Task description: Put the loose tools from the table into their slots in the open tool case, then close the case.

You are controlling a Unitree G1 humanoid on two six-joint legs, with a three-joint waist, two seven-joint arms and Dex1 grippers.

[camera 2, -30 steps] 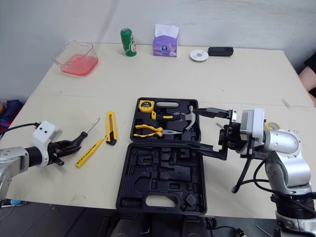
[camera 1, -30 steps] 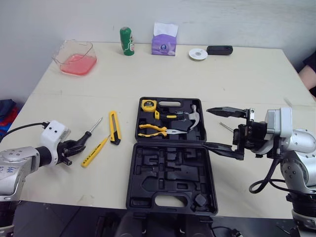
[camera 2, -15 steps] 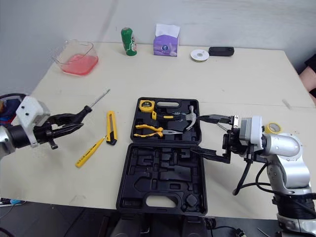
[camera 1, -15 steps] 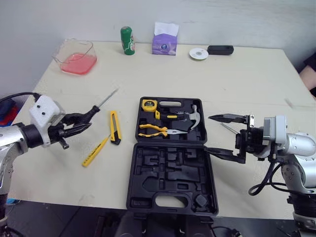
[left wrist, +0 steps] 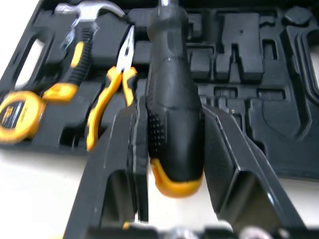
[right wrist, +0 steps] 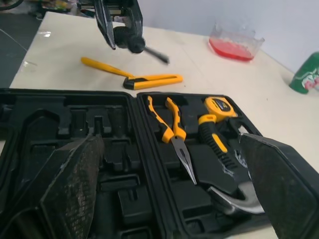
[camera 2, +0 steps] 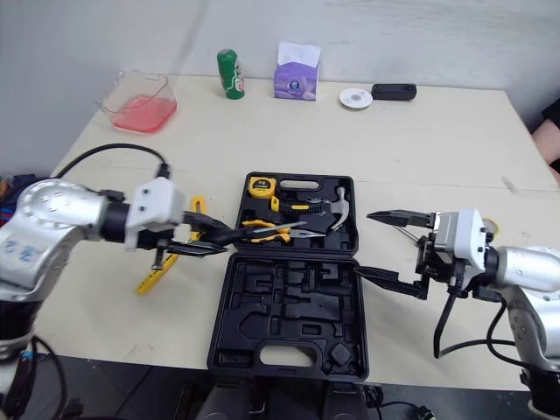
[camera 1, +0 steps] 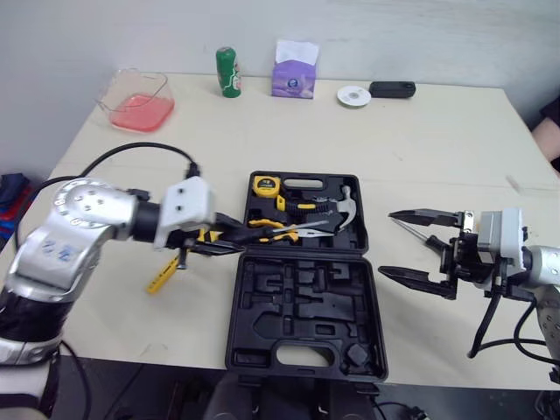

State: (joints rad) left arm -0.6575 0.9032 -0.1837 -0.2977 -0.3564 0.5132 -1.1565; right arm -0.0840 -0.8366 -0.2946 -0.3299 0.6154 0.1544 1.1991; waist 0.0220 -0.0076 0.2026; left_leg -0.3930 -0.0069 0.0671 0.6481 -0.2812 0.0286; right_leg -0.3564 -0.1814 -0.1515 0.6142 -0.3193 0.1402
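Observation:
The open black tool case [camera 1: 302, 302] lies at the table's middle. Its far half holds a yellow tape measure [camera 1: 262, 185], a hammer [camera 1: 339, 208] and yellow-handled pliers [camera 1: 273, 229]. My left gripper [camera 1: 229, 243] hovers at the case's left edge, shut on a black screwdriver [left wrist: 172, 109] whose shaft points right over the pliers. A yellow screwdriver [camera 1: 164, 273] and a yellow utility knife [right wrist: 152, 79] lie on the table left of the case. My right gripper [camera 1: 420, 254] stands open just right of the case, nothing between its fingers [right wrist: 75, 174].
Along the far edge stand a pink-filled clear container [camera 1: 136, 98], a green can [camera 1: 227, 72], a purple tissue box [camera 1: 294, 68], a white disc [camera 1: 353, 94] and a black device [camera 1: 391, 88]. A thin metal tool [camera 1: 402, 227] lies right of the case.
My left gripper lifted the black screwdriver off the table at the left and swung it right to the case's edge. My right gripper drew back a little to the right, still open.

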